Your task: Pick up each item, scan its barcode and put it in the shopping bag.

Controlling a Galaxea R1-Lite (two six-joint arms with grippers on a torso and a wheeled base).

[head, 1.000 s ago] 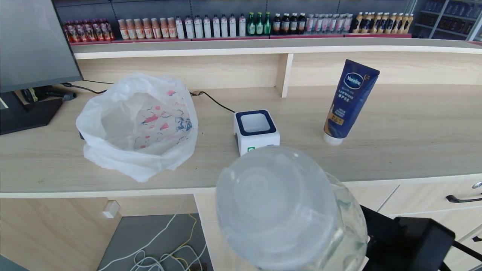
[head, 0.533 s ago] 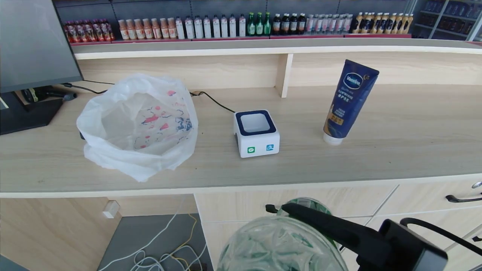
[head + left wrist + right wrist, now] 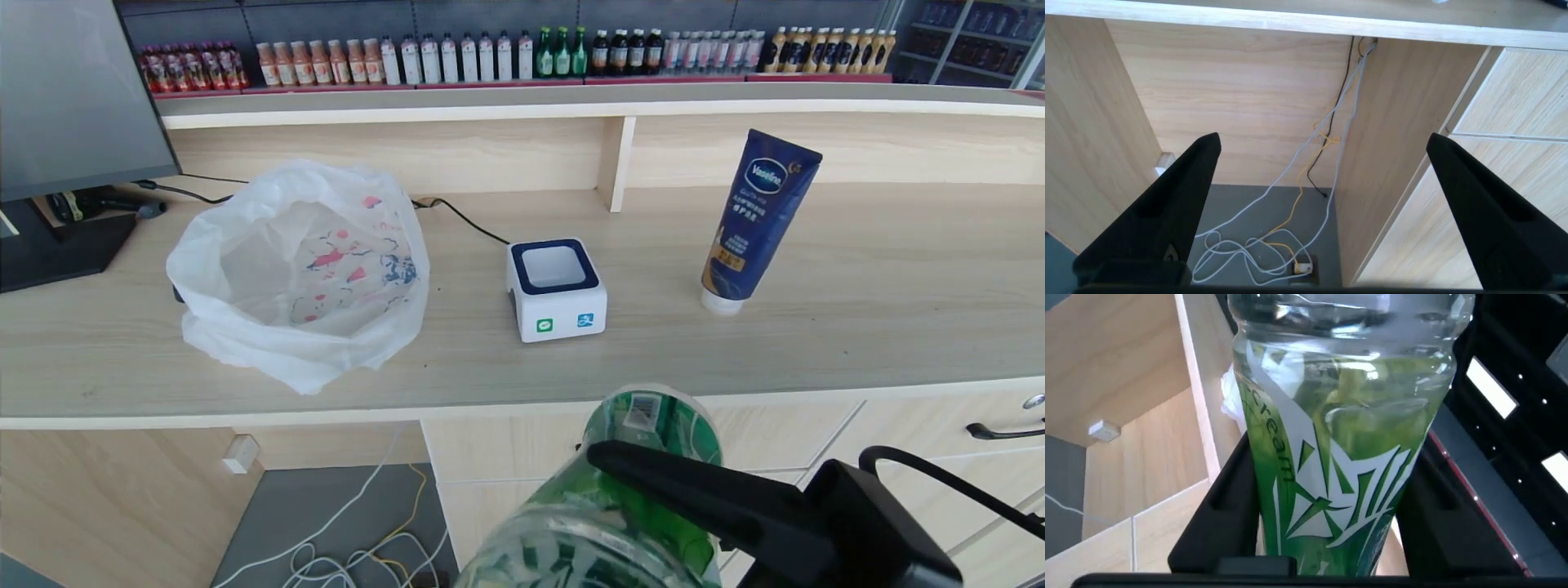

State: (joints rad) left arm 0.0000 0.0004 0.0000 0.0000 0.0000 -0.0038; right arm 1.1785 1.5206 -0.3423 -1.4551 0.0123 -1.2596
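Observation:
A clear bottle with a green label [image 3: 645,425] is held low in front of the counter's front edge, with my right gripper [image 3: 645,482] shut on it. Its barcode [image 3: 642,404] faces up. In the right wrist view the bottle [image 3: 1331,457] sits between the two black fingers [image 3: 1221,510]. On the counter stand a white scanner [image 3: 556,286] in the middle, an open white shopping bag [image 3: 302,269] to its left and an upright blue tube [image 3: 759,220] to its right. My left gripper [image 3: 1323,204] hangs open and empty below the counter.
A monitor [image 3: 73,98] stands at the counter's far left. A wooden divider [image 3: 616,163] rises behind the scanner. Drawers with dark handles [image 3: 1004,431] are under the counter on the right. Loose cables [image 3: 1282,237] lie on the floor below.
The bottle in my right gripper has turned: a second ago its round base faced the camera, now its green label and barcode show below the counter edge.

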